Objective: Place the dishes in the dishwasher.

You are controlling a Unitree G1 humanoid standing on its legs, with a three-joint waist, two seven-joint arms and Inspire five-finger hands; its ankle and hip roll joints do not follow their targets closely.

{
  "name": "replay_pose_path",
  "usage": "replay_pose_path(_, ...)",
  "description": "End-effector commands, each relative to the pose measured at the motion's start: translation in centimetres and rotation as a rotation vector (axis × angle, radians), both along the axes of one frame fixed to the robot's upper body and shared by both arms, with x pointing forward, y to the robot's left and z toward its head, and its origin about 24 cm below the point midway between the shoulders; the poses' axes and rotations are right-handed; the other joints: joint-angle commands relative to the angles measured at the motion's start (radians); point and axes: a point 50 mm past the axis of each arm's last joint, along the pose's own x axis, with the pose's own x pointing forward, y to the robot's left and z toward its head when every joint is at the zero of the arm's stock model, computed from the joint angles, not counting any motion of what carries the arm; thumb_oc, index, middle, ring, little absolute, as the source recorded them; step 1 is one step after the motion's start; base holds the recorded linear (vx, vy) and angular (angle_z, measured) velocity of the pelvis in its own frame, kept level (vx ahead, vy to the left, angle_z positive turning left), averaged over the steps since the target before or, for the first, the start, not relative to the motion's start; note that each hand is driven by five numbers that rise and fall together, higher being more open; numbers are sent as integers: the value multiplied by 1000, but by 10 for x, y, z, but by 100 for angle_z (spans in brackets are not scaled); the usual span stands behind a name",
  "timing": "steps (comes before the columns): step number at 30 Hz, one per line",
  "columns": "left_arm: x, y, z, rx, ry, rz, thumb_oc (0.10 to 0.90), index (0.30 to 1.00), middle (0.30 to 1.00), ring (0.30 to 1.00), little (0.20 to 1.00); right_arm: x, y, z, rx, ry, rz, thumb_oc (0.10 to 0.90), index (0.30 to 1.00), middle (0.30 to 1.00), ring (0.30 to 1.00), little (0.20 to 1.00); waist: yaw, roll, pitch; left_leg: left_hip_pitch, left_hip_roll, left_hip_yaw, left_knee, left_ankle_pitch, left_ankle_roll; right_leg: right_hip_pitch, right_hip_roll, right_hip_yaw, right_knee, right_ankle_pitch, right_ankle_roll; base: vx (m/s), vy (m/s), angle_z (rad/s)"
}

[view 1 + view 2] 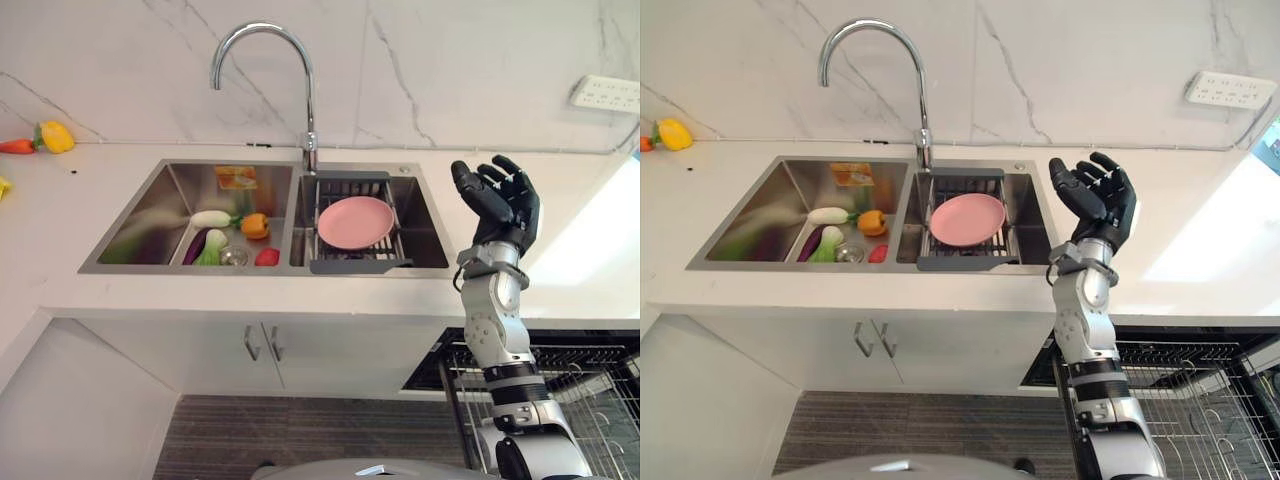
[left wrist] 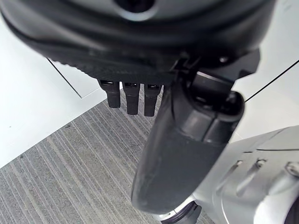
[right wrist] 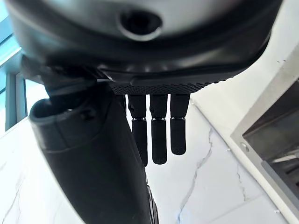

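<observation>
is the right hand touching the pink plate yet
Apart. The left eye view shows the right hand raised open above the counter, right of the sink, with bare basin between it and the pink plate on the rack.

Right hand (image 1: 505,205): dark, matt, with segmented fingers (image 3: 159,135) of rounded black links and a thick smooth thumb. Behind the hand, a silver-grey forearm of rounded shells, joined by a black ring band. Left hand (image 2: 140,51): the same dark casing, ribbed along its palm edge, short black fingers, bulky glossy thumb.
</observation>
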Motion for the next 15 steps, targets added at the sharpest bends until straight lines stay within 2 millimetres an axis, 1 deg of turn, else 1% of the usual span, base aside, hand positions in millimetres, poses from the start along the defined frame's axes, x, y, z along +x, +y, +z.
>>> replay_pose_path(1,15,17,5,56,-20,-29,800,900,900,900,900,2,-7,71,81,-390,7,400,300,300,300,300,30,-2,38,29,-36,10,10,-93,65,30,-58,27,30,-110,45,0,0,0)
replay_pose_path(5,14,17,4,53,-17,-17,800,900,900,900,900,2,-4,72,151,-425,32,400,300,300,300,300,31,-2,36,27,-36,10,10,-92,64,30,-59,23,29,-108,45,0,0,0)
replay_pose_path(6,14,16,4,52,-15,-16,800,900,900,900,900,2,-4,72,160,-429,35,427,340,340,340,340,30,-2,36,27,-36,10,10,-91,64,30,-60,23,30,-108,45,0,0,0)
replay_pose_path(7,14,16,4,50,-14,-17,800,900,900,900,900,2,-3,72,172,-435,42,635,653,653,653,653,31,-2,36,26,-36,11,10,-90,63,30,-61,21,30,-107,46,0,0,0)
replay_pose_path(8,14,16,4,50,-14,-17,800,900,900,900,900,2,-4,72,172,-436,42,800,900,900,900,900,31,-2,36,26,-36,11,10,-90,63,30,-61,21,30,-107,46,0,0,0)
replay_pose_path(10,14,16,4,50,-11,-19,800,900,900,900,900,2,-1,71,203,-445,59,800,900,900,900,900,32,-1,35,25,-35,12,10,-89,62,29,-62,20,29,-106,46,0,0,0)
replay_pose_path(13,15,15,3,45,-9,-22,800,900,900,900,900,4,6,68,322,-481,112,800,900,900,900,900,33,-2,34,23,-35,12,10,-89,61,30,-64,16,28,-105,47,0,0,0)
replay_pose_path(14,16,15,3,43,-8,-21,800,900,900,900,900,6,11,68,386,-500,133,800,900,900,900,900,36,-2,33,22,-36,12,10,-88,60,29,-64,16,28,-105,47,0,0,0)
replay_pose_path(15,16,15,3,44,-8,-20,800,900,900,900,900,6,11,67,388,-501,135,800,900,900,900,900,36,-2,33,22,-36,12,10,-88,60,29,-64,17,28,-105,47,0,0,0)
